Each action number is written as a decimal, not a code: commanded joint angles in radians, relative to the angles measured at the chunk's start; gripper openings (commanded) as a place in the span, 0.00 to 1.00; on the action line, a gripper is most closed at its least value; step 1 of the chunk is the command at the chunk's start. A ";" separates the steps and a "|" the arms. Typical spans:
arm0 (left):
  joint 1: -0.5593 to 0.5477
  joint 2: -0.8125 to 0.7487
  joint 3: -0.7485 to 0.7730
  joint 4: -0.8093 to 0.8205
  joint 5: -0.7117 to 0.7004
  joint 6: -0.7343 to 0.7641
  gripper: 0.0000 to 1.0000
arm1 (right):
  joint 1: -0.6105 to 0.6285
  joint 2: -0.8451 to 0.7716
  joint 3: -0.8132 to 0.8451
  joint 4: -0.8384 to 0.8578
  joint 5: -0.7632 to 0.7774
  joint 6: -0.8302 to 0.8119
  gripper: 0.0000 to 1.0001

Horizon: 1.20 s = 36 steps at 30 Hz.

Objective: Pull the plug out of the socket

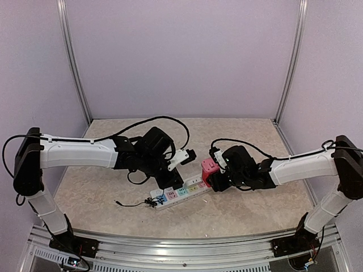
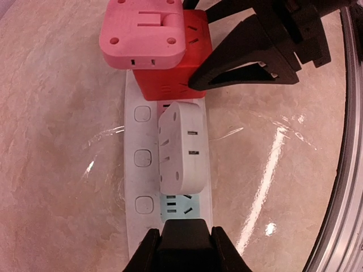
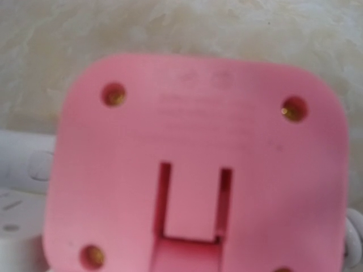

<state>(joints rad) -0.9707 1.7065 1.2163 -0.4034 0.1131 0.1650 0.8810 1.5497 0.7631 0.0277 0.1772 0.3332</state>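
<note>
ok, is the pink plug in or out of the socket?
Apparently in: pink plug sits against the socket end, no prongs showing.

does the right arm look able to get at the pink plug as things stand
Likely yes: the right hand is closed around the pink plug at the end of the socket, nothing between them. The white adapter stands further along, clear of it.

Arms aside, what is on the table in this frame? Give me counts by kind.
power strip: 1
pink cube plug: 1
white oval adapter: 1
thin black cable: 1
Total: 4
</note>
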 commanded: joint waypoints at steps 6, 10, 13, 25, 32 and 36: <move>0.196 -0.118 -0.048 0.022 0.023 -0.083 0.22 | 0.000 0.019 -0.015 -0.084 -0.001 0.002 0.00; 0.311 -0.138 -0.052 0.026 0.009 -0.133 0.23 | -0.001 0.018 -0.015 -0.077 -0.008 0.004 0.00; 0.396 -0.143 -0.058 0.059 0.022 -0.181 0.24 | 0.000 0.016 -0.014 -0.078 -0.011 0.004 0.00; 0.773 -0.081 -0.048 0.212 0.177 -0.384 0.26 | 0.000 0.005 -0.024 -0.067 -0.008 0.000 0.00; 0.933 0.064 0.006 0.303 0.312 -0.498 0.29 | -0.001 0.018 -0.021 -0.062 -0.011 -0.006 0.00; 0.958 0.168 0.078 0.311 0.355 -0.513 0.32 | -0.003 0.020 -0.022 -0.066 -0.004 -0.009 0.00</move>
<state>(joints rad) -0.0261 1.7996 1.2144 -0.1436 0.3737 -0.2974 0.8810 1.5482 0.7628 0.0280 0.1768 0.3321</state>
